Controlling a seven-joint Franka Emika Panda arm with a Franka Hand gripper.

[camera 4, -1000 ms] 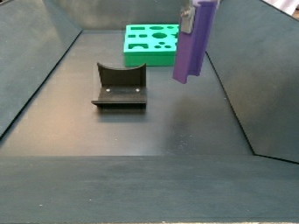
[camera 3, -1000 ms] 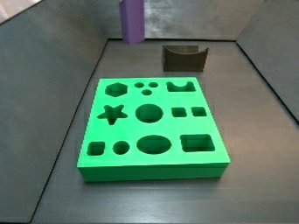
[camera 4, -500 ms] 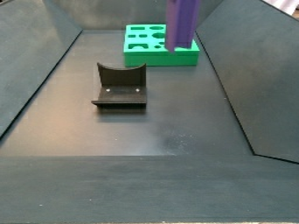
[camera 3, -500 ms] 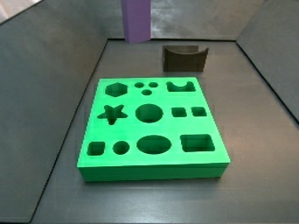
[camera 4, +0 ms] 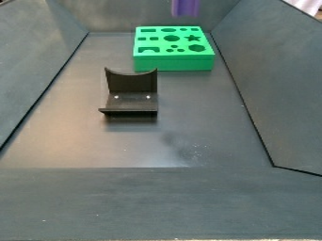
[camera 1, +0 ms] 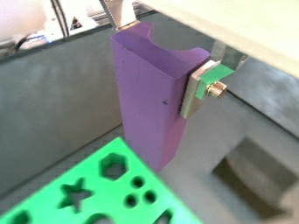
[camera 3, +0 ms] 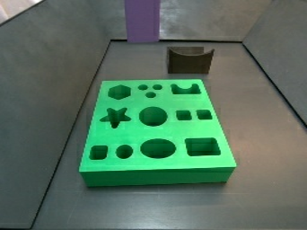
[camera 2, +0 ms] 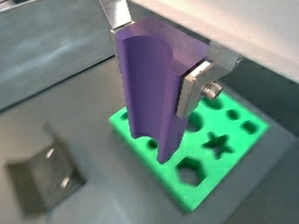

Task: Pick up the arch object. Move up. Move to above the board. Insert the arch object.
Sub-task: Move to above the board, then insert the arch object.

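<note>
The arch object, a tall purple block, hangs upright in both wrist views (camera 1: 149, 105) (camera 2: 149, 105), with its curved groove running along its full length. My gripper (camera 1: 160, 48) (camera 2: 156, 51) is shut on it near the upper end, one silver finger (camera 2: 194, 85) on each side. It hangs high above the floor; a wrist view shows the green board (camera 2: 251, 140) under its lower end. In both side views only the block's lower part shows at the top edge (camera 3: 143, 20) (camera 4: 186, 7), and the gripper is out of frame. The board (camera 3: 126, 135) (camera 4: 176, 59) (camera 1: 45, 208) lies flat, its holes empty.
The dark fixture with a curved dip (camera 3: 188, 59) (camera 4: 130, 92) stands on the floor apart from the board (camera 1: 257, 171) (camera 2: 47, 171). Sloped grey walls (camera 4: 38, 75) close in the floor on all sides.
The gripper has carried the purple block upward and toward the board; in a side view it went from hanging beside the board to showing only its tip at the top edge.
</note>
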